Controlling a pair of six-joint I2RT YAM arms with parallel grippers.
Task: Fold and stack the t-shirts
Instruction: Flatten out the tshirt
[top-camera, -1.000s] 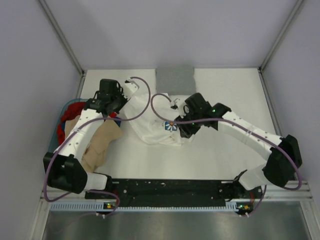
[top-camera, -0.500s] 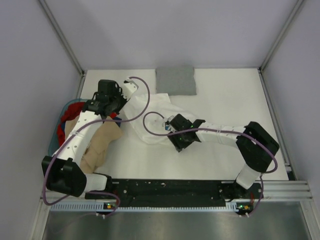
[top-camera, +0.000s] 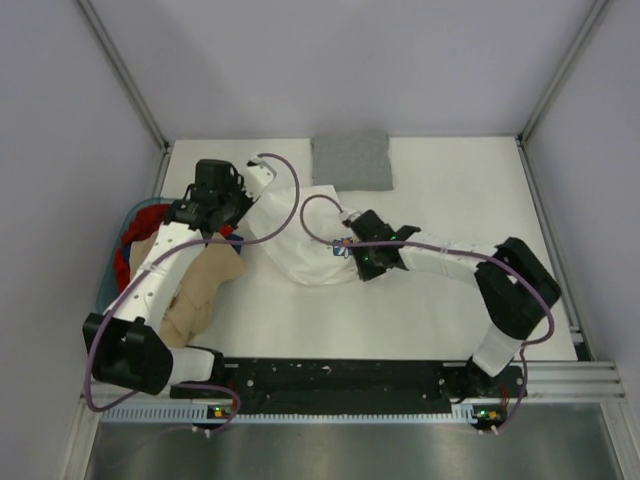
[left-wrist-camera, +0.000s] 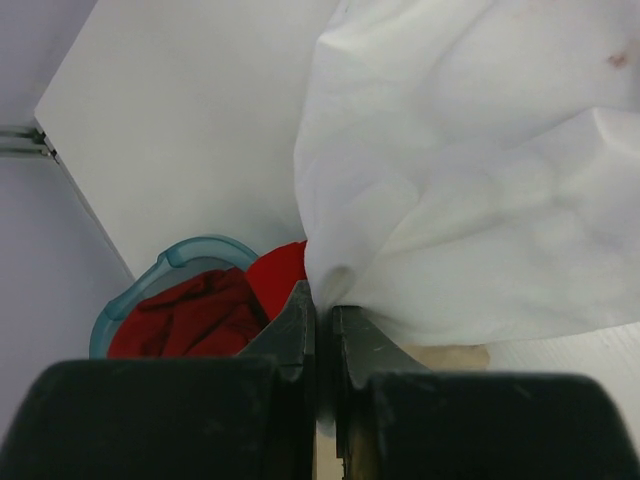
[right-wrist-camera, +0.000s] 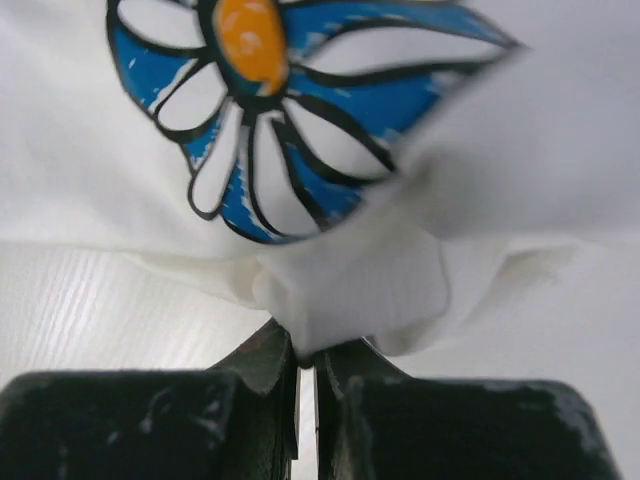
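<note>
The white t-shirt (top-camera: 300, 245) with a blue daisy print (right-wrist-camera: 260, 110) lies crumpled at the table's middle left. My left gripper (top-camera: 243, 208) is shut on its left edge, and white cloth (left-wrist-camera: 470, 180) rises from between the jaws (left-wrist-camera: 322, 310). My right gripper (top-camera: 350, 250) is shut on a fold of the same shirt just below the print, with the cloth (right-wrist-camera: 350, 290) pinched at the fingertips (right-wrist-camera: 307, 355). The grey t-shirt (top-camera: 350, 160) lies folded flat at the table's back edge, apart from both grippers.
A teal basket (top-camera: 112, 262) holding red clothes (left-wrist-camera: 190, 315) sits on the table's left side, its rim (left-wrist-camera: 190, 252) under my left gripper. A tan garment (top-camera: 200, 290) hangs over the table's left front. The table's left edge (left-wrist-camera: 80, 200) runs close by.
My right gripper went from open to shut on the white shirt's fold, after dipping toward the front and coming back beside the print. The left arm has stayed put.
</note>
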